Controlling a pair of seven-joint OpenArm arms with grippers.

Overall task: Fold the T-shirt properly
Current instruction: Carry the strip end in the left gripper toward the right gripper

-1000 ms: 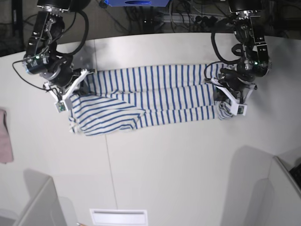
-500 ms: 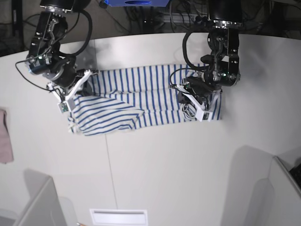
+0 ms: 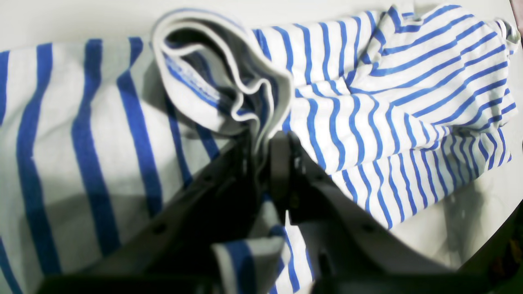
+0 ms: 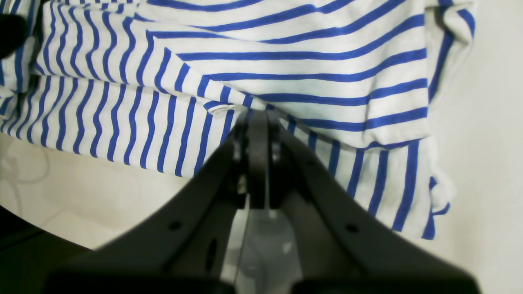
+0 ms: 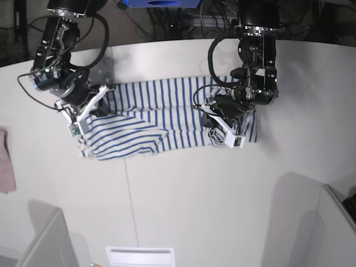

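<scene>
The striped T-shirt (image 5: 156, 105) lies on the white table (image 5: 194, 194), folded into a long band. My left gripper (image 5: 221, 127) is shut on the shirt's right end and holds it lifted and doubled over the band. In the left wrist view the gripper (image 3: 261, 149) pinches a bunched fold of the shirt (image 3: 408, 81). My right gripper (image 5: 83, 118) is shut above the shirt's left end, well clear of the table. In the right wrist view the gripper (image 4: 257, 118) hovers over the shirt (image 4: 286, 61), holding nothing. The neck label is hidden.
A plain pink cloth (image 5: 5, 161) lies at the table's left edge. Grey partitions stand at the bottom left (image 5: 44, 245) and bottom right (image 5: 334, 228). A white vent plate (image 5: 140, 256) sits at the front edge. Cables and equipment (image 5: 183, 16) lie behind the table.
My left gripper has carried the shirt's right end toward the view's left, over the band, shortening the shirt. My right gripper has barely moved.
</scene>
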